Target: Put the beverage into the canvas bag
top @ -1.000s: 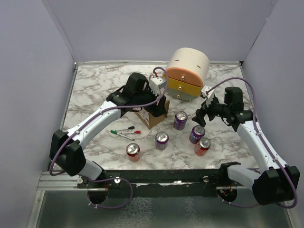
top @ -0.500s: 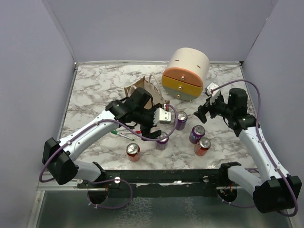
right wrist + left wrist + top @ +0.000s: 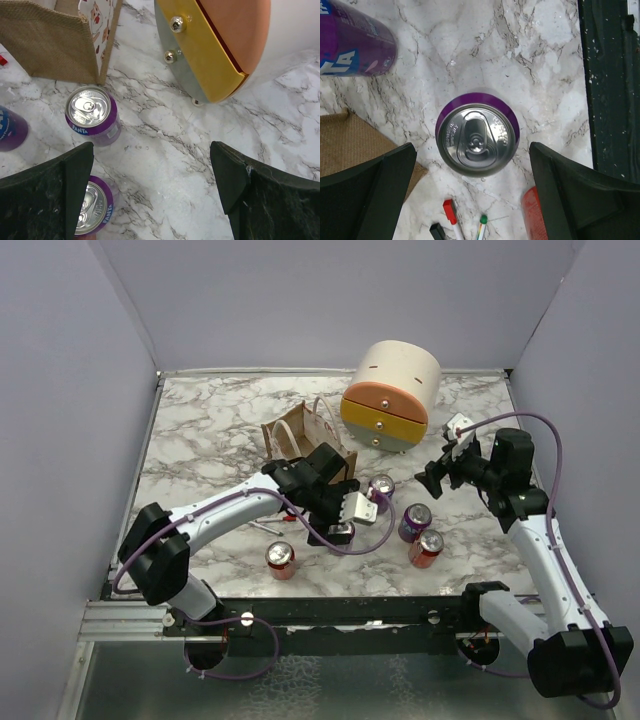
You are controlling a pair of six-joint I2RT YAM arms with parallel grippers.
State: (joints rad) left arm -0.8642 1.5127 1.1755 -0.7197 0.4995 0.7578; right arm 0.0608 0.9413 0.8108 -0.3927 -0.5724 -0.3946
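Note:
The tan canvas bag (image 3: 300,435) stands upright on the marble, with its pale handles up; it also shows in the right wrist view (image 3: 52,42). My left gripper (image 3: 340,523) is open and hovers straight above an upright purple can (image 3: 477,139), with one finger on each side and touching nothing (image 3: 472,150). A corner of the bag (image 3: 350,150) lies by its left finger. My right gripper (image 3: 436,476) is open and empty above bare marble (image 3: 151,147), to the right of two purple cans (image 3: 91,116) (image 3: 92,207).
The round cream drawer unit (image 3: 392,395) stands behind the cans. Purple cans (image 3: 380,490) (image 3: 414,522) and red cans (image 3: 427,548) (image 3: 280,558) stand across the front. Markers (image 3: 451,216) lie near the left gripper. The black rail (image 3: 612,75) marks the table's front edge.
My left gripper left the bag and swung forward to above the purple can. The bag still stands in place, now uncovered. My right gripper drew slightly back and right.

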